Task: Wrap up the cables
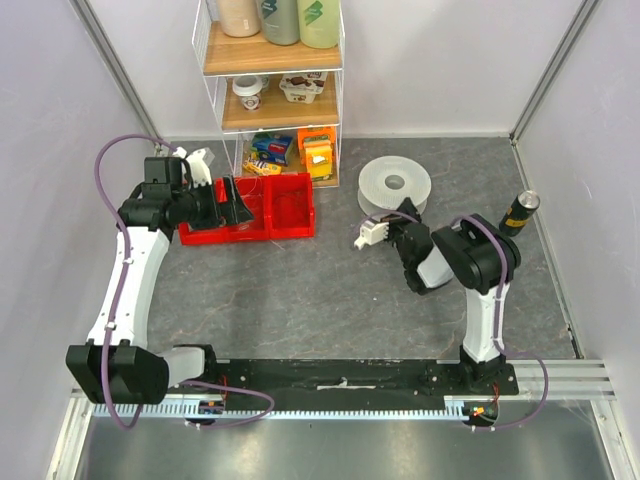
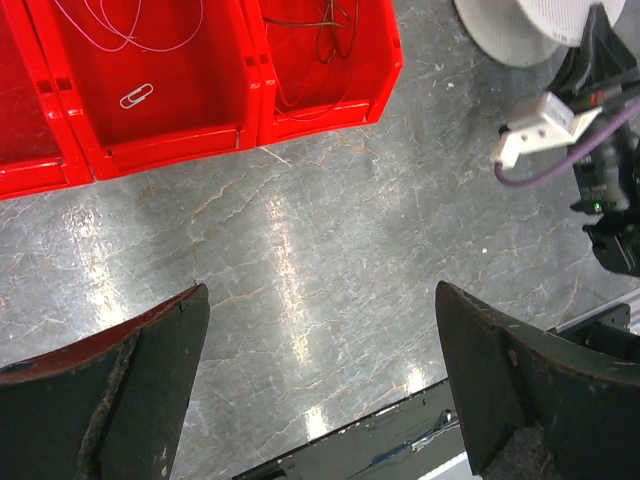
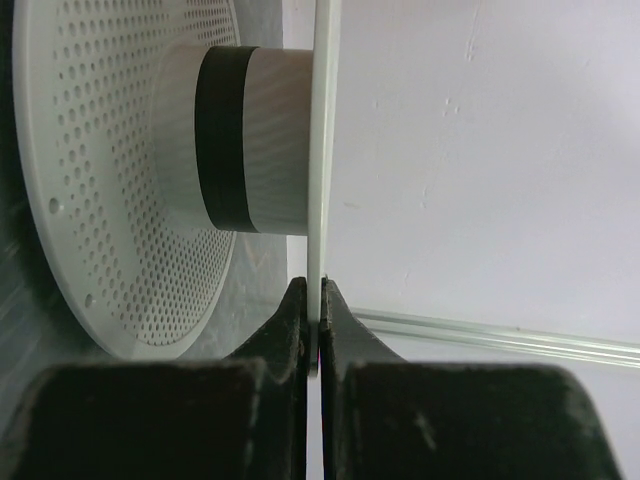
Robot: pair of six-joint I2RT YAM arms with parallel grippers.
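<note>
The left fingers (image 1: 237,203) stand fully open and empty above the surface (image 2: 300,250). The right fingers (image 3: 318,330) are closed on the spool (image 3: 326,120) flange edge. The cables (image 2: 322,40) lie loose in a red bin (image 2: 330,112).

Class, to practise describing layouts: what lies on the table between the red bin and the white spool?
Nothing: bare grey table separates the red bin from the white spool, clearest in the top external view.

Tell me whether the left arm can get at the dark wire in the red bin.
Probably yes: the left gripper hangs open near the uncovered red bin, and nothing lies over the dark wire inside.
</note>
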